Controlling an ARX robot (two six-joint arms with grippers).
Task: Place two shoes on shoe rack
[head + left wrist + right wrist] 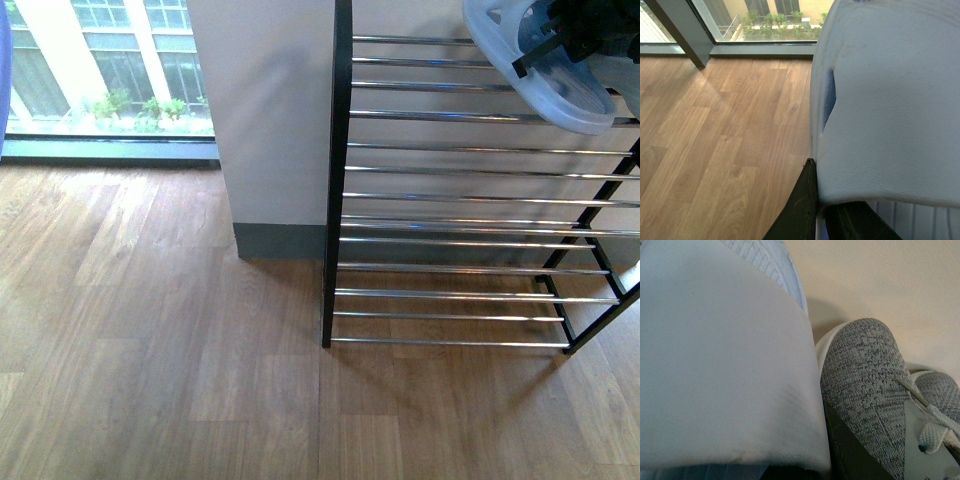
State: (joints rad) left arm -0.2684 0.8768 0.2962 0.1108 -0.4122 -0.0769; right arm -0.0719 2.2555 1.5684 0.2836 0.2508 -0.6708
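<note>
Front view: shoe rack (470,205) w/ black frame and chrome rods stands on the wood floor (150,350), just beside a grey wall pillar (265,120). Window (110,65) is further from the rack, past the pillar.

At the rack's upper tier a pale blue slide slipper (545,65) hangs tilted, open top showing, its lower edge touching or just over the top rods; can't tell which. A black end effector (555,40) of the right arm is clamped on it, fingers on either side of the slipper's strap/edge. Right wrist view is mostly filled by that slipper's pale strap (725,360); end effector's black fingers are seen at the bottom. Just beside the slipper sits a grey knit sneaker (865,390) w/ white sole rim and pale laces, and a second grey knit sneaker (940,390) behind it, both against the cream wall (880,275).

Left wrist view: another pale blue slide slipper (890,100) fills the frame, held above the floor away from the rack, window behind. Left end effector (822,210) shows black fingers (800,205) closed on the slipper's strap edge, one finger outside, one under.
</note>
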